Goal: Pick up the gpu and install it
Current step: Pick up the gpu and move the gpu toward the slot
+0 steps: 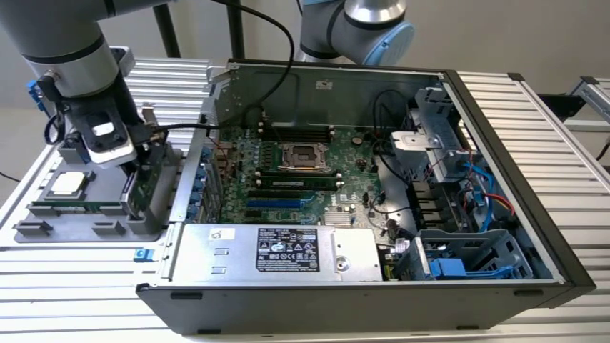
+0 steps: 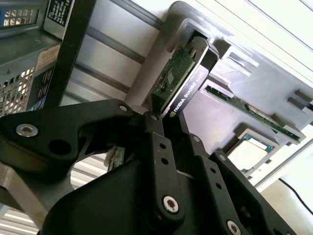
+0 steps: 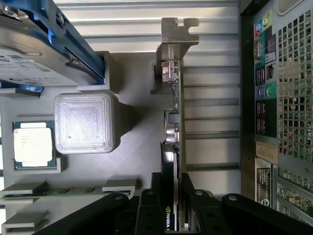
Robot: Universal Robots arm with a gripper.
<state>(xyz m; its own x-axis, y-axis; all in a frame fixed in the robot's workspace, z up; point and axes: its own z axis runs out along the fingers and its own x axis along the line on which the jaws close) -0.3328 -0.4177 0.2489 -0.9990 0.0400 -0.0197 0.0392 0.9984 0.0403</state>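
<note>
The gpu [image 1: 141, 187] stands on edge in a slot of the grey parts holder [image 1: 57, 230], at the exterior view's left, beside the open computer case. In the first wrist view the gpu [image 3: 172, 127] shows edge-on, its silver end bracket [image 3: 176, 44] at the far end. The second wrist view shows the gpu [image 2: 183, 78] with the green board on one face and the black shroud on the other. My gripper [image 1: 143, 163] is down over the card. In both wrist views the black fingers [image 3: 151, 208] press its two faces, so the gripper [image 2: 159, 117] is shut on it.
The open computer case [image 1: 496, 143] lies to the exterior view's right, with the motherboard [image 1: 296, 179] and blue slots [image 1: 276, 207] exposed and a power supply [image 1: 276, 250] in front. The holder also carries a processor chip [image 3: 32, 144], a memory stick [image 2: 254, 115] and a blue-framed hard drive [image 3: 39, 54].
</note>
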